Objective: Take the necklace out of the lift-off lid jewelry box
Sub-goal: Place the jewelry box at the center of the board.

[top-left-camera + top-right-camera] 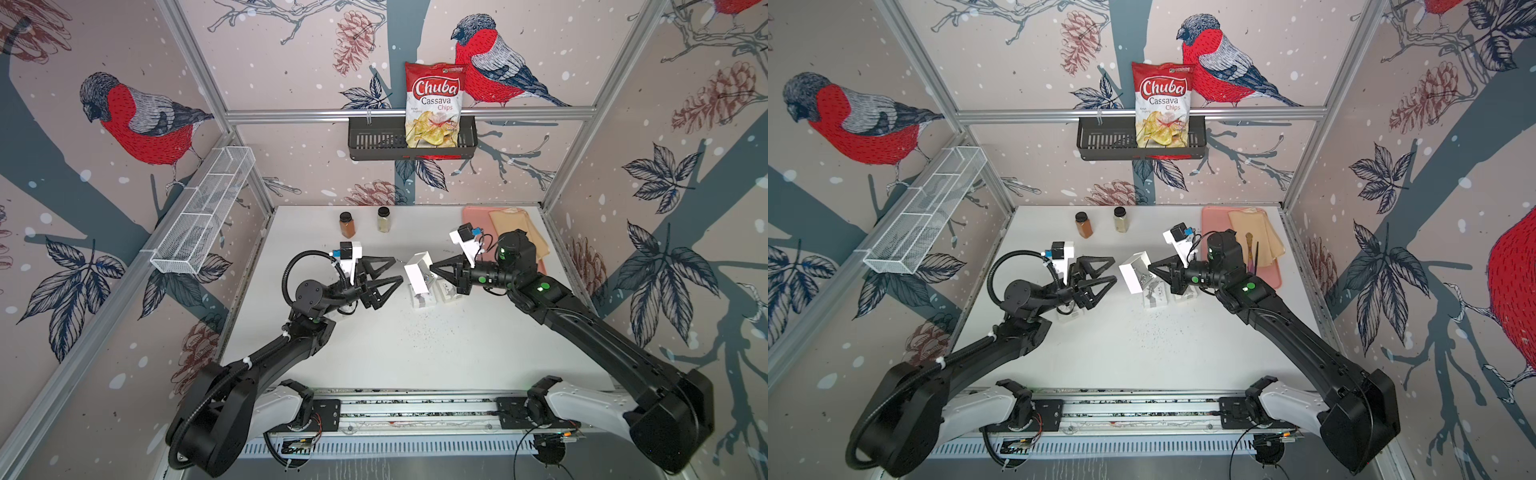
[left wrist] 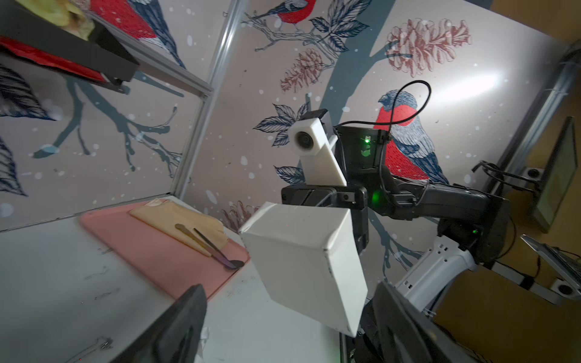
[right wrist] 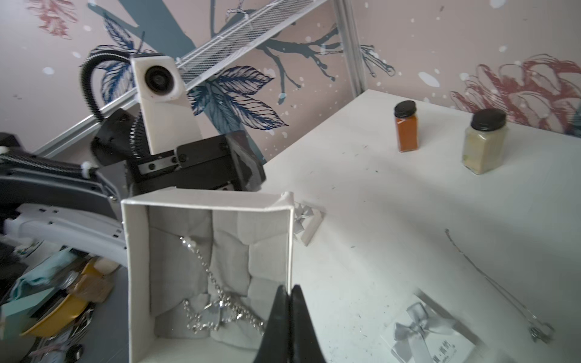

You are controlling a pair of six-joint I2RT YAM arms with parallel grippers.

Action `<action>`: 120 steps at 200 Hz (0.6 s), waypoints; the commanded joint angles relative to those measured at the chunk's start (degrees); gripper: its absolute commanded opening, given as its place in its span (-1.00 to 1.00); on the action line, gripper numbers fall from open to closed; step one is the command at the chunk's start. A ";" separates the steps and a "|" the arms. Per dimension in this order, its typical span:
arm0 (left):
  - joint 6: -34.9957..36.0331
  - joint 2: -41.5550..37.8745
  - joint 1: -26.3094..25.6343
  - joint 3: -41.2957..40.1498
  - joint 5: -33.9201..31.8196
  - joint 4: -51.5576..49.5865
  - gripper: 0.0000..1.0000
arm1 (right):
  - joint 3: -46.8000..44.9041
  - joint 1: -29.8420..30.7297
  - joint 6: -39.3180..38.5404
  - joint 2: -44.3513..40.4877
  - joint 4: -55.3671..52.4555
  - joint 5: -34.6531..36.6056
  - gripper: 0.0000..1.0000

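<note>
Two grippers at the box, necklace not out yet

Right gripper (image 3: 288, 298) is clamped shut on one side wall of the jewelry box (image 3: 138, 267), holding it tilted above the counter (image 1: 415, 353) with the lid off. Necklace (image 3: 217, 311) lies on the grey cushion inside, just beside the gripper tips. Left gripper (image 1: 398, 269) is spread wide and empty, just past the box's outer face. Step in hand: extraction. The next move likely needs the left gripper over the rim to pinch the chain, and the walls are tight. Bowed lid (image 3: 421, 333) lies beneath. Open counter lies toward the robot.
</note>
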 commanded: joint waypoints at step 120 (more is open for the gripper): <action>8.79 -10.25 6.65 -1.12 -32.08 -34.08 0.71 | 3.91 18.25 5.30 26.02 -14.67 35.09 -1.00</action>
